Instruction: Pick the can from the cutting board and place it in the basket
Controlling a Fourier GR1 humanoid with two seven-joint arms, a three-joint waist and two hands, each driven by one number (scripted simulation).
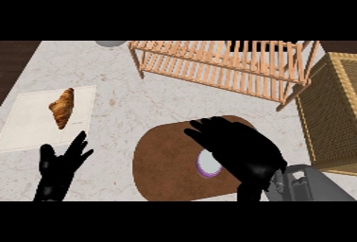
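the can (207,164) stands on the brown cutting board (164,156), half hidden under the right hand (241,149), whose fingers are spread and not closed on it. the basket (335,94) is at the right. the left hand (59,165) rests open at lower left.

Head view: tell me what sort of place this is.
Probably a kitchen counter: a pale marbled worktop, a brown cutting board, a croissant and a slatted wooden rack.
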